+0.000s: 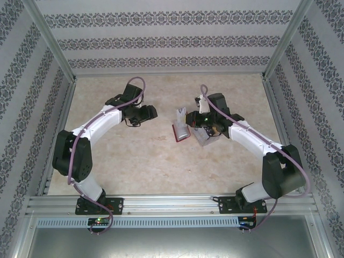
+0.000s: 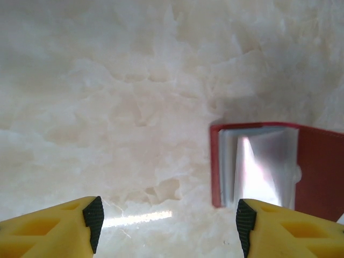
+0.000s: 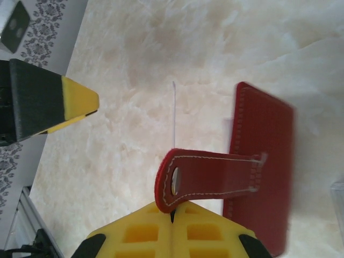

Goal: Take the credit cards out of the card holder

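Left gripper: released, empty.
Right gripper: clenched on edge-on card, barely a line.
Holder: blurred, partly cut off; tab overlaps card.

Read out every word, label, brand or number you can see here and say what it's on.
No legible text anywhere.
Card holder and its tab: stitching and a snap only.
Pale inner panel: washed out by glare, looks blank.
Card in the right gripper: edge-on, face hidden.
Wallpaper: ornament pattern, no letters.
Dark object by the wall: small mark, too blurred to read.
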